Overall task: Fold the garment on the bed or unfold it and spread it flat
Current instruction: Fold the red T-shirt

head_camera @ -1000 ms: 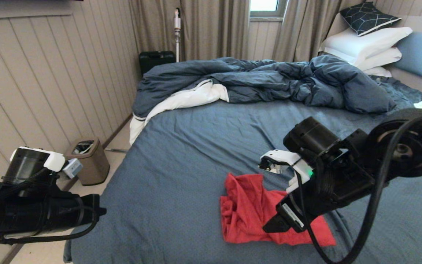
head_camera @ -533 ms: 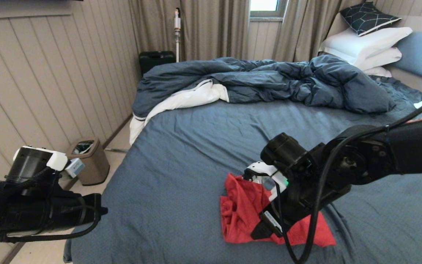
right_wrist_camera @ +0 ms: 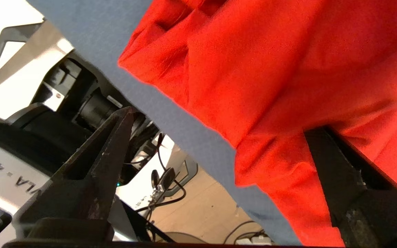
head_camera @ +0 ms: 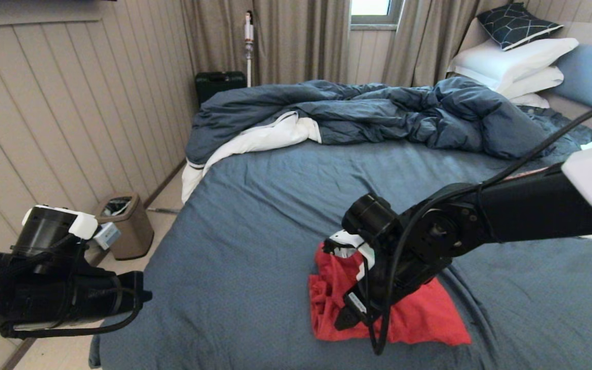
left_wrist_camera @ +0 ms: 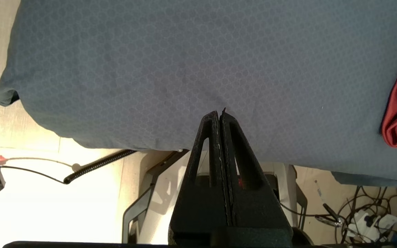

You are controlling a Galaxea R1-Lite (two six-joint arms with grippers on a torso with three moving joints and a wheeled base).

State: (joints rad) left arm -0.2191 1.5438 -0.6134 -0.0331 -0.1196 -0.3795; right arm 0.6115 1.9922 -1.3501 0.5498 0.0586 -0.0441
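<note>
Beneath the wide-open right pincer (right_wrist_camera: 215,144), empty, lies the crumpled garment (head_camera: 419,318).

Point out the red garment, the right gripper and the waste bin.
garment (head_camera: 419,318): head view, flat right part.
right gripper (right_wrist_camera: 219,137): right wrist view, gap between its open fingers, over the garment's edge.
waste bin (head_camera: 130,231): head view, front wall.

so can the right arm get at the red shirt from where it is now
Probably yes. The right gripper hangs with jaws wide open at the near edge of the red shirt, crumpled on the bed, and nothing lies between them. The left gripper is shut, off to the side.
</note>
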